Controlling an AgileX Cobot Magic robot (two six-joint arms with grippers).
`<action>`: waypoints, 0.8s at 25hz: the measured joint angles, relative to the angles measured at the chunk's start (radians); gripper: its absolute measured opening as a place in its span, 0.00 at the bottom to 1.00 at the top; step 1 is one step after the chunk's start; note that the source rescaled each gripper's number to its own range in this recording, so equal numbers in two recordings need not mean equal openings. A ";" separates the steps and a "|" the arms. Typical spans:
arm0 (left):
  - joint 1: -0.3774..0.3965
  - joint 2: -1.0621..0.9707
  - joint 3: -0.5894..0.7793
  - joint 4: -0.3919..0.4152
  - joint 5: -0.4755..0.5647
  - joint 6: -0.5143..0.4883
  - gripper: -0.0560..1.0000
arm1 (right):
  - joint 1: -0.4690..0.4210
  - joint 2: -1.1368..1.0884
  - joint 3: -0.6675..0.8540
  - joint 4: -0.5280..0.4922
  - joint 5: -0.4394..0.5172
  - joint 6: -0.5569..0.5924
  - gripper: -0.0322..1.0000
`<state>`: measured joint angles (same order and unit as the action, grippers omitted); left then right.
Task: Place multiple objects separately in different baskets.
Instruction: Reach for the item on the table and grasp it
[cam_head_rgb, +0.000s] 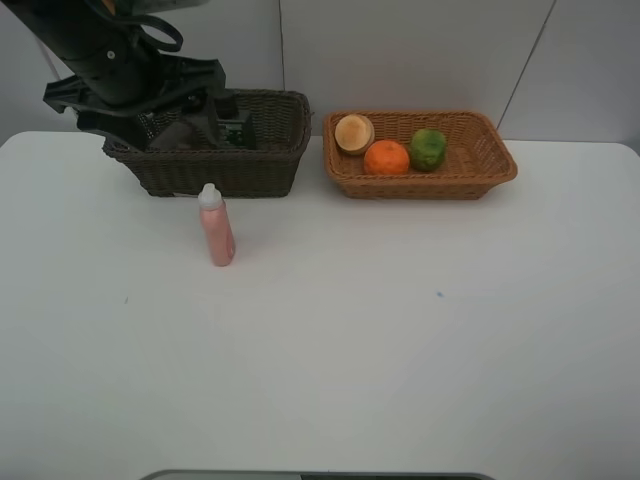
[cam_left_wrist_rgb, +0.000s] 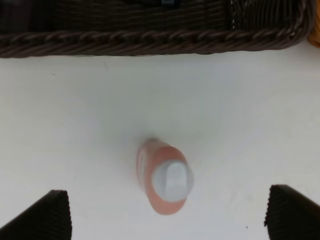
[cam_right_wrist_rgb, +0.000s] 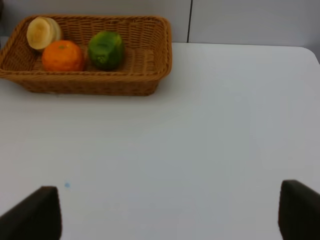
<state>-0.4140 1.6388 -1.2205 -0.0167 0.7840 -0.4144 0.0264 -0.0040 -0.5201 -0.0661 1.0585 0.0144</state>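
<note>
White table (cam_head_rgb: 400, 350) | pink bottle (cam_head_rgb: 216, 230) upright, cap up | both jaws wide, empty

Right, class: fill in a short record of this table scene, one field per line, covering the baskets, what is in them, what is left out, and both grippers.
Dark basket: far left of table, holds a dark green boxy item; left arm above it
Light basket: far right, holds peach-like fruit, orange, green fruit
Left out: pink bottle, upright on the table in front of the dark basket
Left gripper: open, above the pink bottle
Right gripper: open, empty, over bare table
</note>
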 joint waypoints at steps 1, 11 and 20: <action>-0.009 0.007 0.000 0.000 0.005 -0.024 1.00 | 0.000 0.000 0.000 0.000 0.000 0.000 0.85; -0.065 0.168 0.000 0.042 0.026 -0.165 1.00 | 0.000 0.000 0.000 0.000 0.000 0.000 0.85; -0.066 0.237 -0.001 0.118 -0.049 -0.230 1.00 | 0.000 0.000 0.000 0.000 0.000 0.000 0.85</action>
<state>-0.4802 1.8761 -1.2215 0.1012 0.7350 -0.6445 0.0264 -0.0040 -0.5201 -0.0661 1.0585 0.0144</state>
